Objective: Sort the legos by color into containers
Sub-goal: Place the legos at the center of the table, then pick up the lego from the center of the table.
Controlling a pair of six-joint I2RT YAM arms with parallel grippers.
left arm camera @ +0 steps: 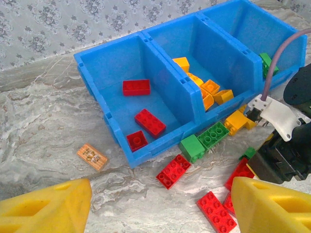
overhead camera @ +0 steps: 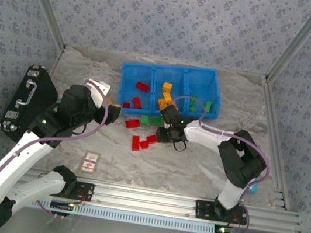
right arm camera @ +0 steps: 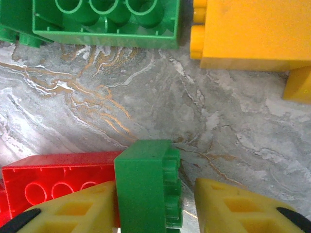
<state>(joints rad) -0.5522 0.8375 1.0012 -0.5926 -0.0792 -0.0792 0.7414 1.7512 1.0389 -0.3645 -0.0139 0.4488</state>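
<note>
The right gripper [right arm camera: 155, 196] sits low over the marbled table [right arm camera: 194, 111], straddling a small glossy green plastic brick [right arm camera: 146, 179] that touches a red brick [right arm camera: 48, 182]. Its yellow fingers [right arm camera: 243, 206] stand apart. One pad appears to rest against the brick and the other shows a gap, so no clamp is made.

The left gripper [left arm camera: 160, 191] hovers with fingers wide apart and empty, probably held back to leave working room.

The bright blue three-compartment plastic bin [left arm camera: 165, 73] holds reds on the left, orange-yellows in the middle and greens on the right, so this green brick likely belongs in the right compartment.
</note>
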